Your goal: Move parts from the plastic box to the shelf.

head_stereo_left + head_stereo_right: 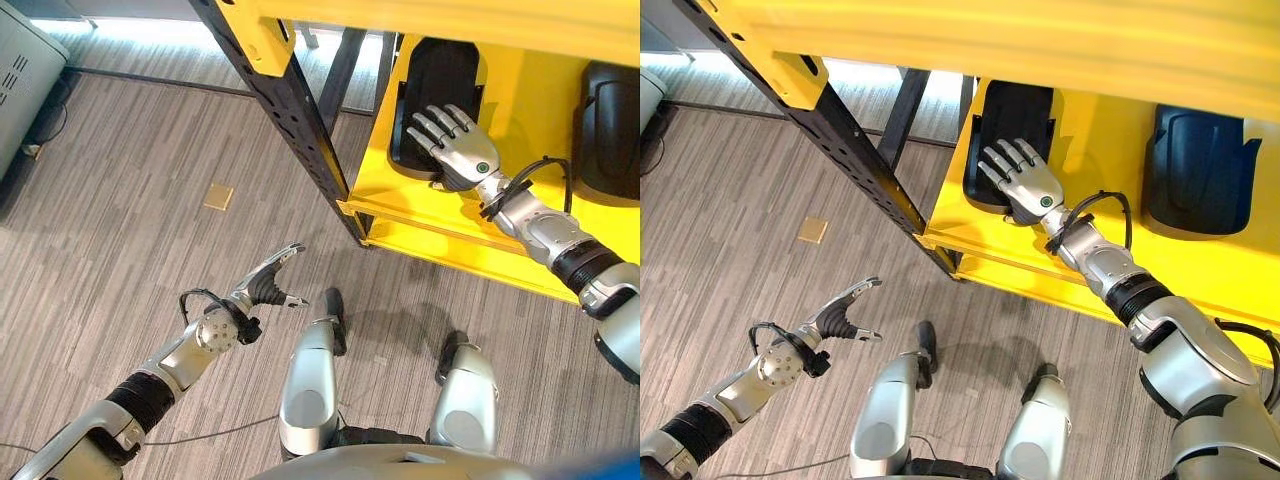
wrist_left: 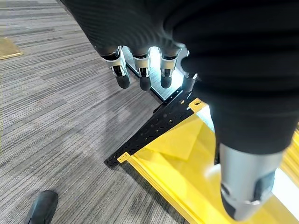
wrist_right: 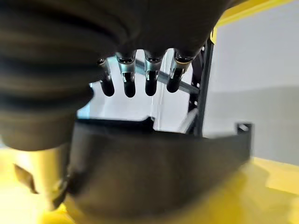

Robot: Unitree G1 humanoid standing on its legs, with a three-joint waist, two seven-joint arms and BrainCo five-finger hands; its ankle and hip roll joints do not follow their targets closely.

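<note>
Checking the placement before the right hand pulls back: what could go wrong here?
1. The right hand hovers with straight fingers above the black part near the yellow shelf's front edge; pulling back could drag the part off.
2. The black post stands close beside that part; a sideways swing of the arm might clip it.
3. The left hand hangs open over the floor, idle.

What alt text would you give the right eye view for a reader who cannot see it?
The robot's right hand hovers with straight fingers over a black part lying on the yellow shelf; a second black part lies further right. The left hand hangs open over the grey striped floor, holding nothing.
</note>
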